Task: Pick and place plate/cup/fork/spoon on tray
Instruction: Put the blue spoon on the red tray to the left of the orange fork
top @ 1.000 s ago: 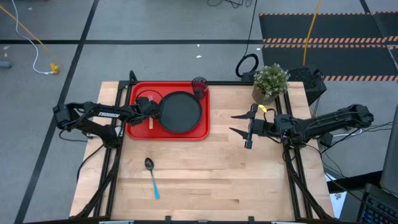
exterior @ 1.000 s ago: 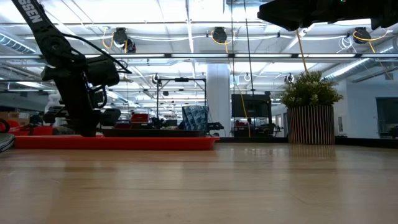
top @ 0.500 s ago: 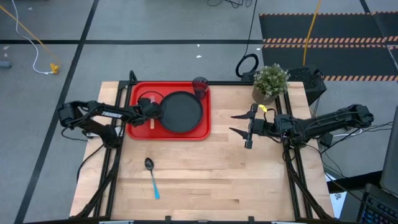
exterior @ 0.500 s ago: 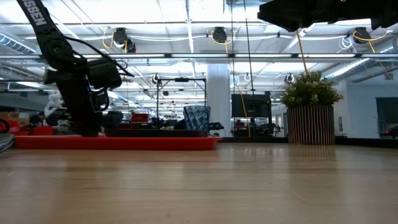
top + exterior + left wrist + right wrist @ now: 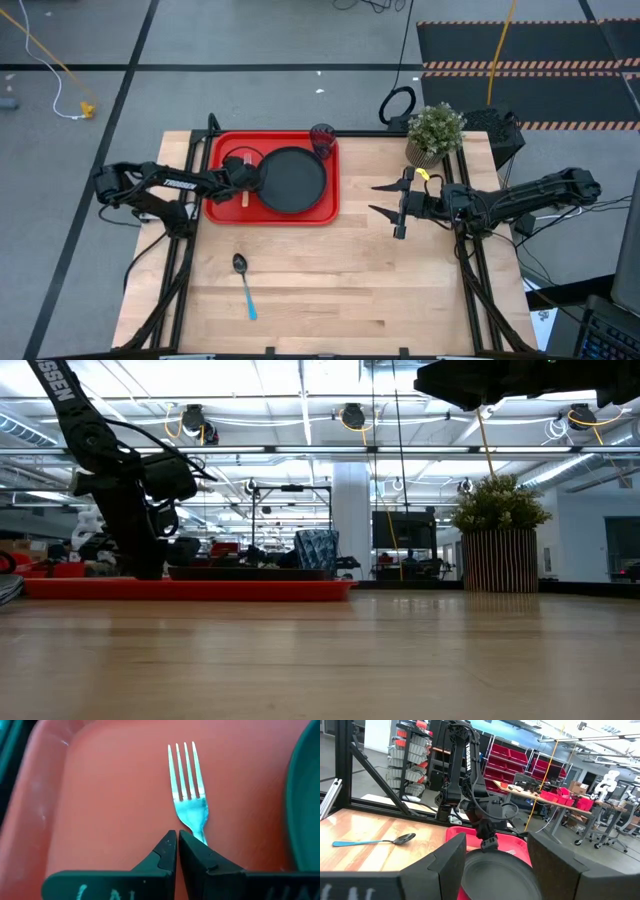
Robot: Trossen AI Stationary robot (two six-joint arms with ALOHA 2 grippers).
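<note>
The red tray [image 5: 322,212] lies at the table's far left. On it rest the black plate [image 5: 292,180], the dark cup [image 5: 321,138] in the far right corner, and the fork [image 5: 186,780], flat left of the plate, its orange handle [image 5: 243,198] toward the near rim. My left gripper [image 5: 178,839] is shut just above the fork's neck. The blue-handled spoon [image 5: 244,286] lies on the bare table near the tray. My right gripper [image 5: 379,198] is open and empty, held above the table right of the tray. My left gripper points down over the tray, its shut fingertips [image 5: 192,847] right over the fork's neck [image 5: 200,831], which runs under one finger. The fork lies flat on the tray. I cannot tell whether the fingers touch it.
A potted green plant [image 5: 434,132] stands at the far right of the table, behind my right arm. Bare wood lies between the tray and the near edge, apart from the spoon.
My left gripper has shifted slightly toward the plate. The fork has stayed flat where it lay.
</note>
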